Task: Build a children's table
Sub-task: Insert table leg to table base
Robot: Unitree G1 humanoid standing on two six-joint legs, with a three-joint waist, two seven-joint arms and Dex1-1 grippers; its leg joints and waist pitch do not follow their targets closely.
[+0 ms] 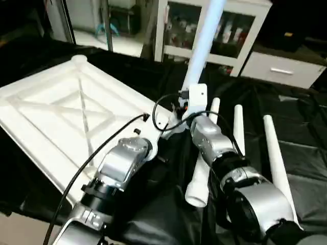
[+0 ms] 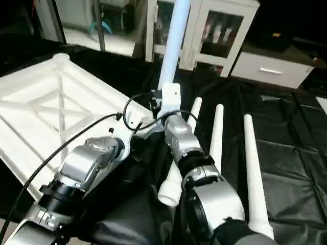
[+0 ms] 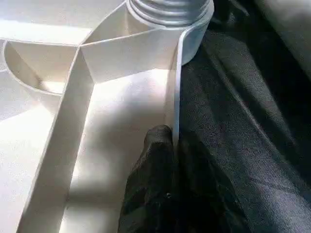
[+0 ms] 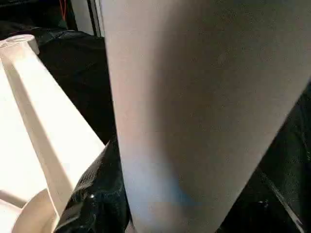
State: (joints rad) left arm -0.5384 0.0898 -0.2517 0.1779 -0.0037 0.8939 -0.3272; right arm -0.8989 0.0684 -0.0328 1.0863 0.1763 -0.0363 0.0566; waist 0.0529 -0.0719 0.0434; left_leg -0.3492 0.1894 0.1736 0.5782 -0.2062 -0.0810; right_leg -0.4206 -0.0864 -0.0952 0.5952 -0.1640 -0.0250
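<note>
The children's table top (image 1: 61, 112) lies upside down on the black cloth, its X ribs facing up. One white leg (image 1: 204, 46) stands upright in the right-hand corner socket (image 3: 170, 12). My right gripper (image 1: 190, 102) is shut around that leg low down; the leg fills the right wrist view, with a black finger (image 4: 92, 194) beside it. My left gripper (image 3: 172, 138) is shut on the top's thin rim wall (image 3: 175, 92) just below that socket. Three more legs (image 1: 200, 178) (image 1: 238, 127) (image 1: 276, 158) lie side by side on the cloth to the right.
A white cabinet with glass doors (image 1: 225, 25) and a white drawer unit (image 1: 286, 69) stand behind the work surface. Black cloth (image 1: 306, 132) covers the surface to the right of the legs. The surface's near edge shows at the lower left (image 1: 15, 224).
</note>
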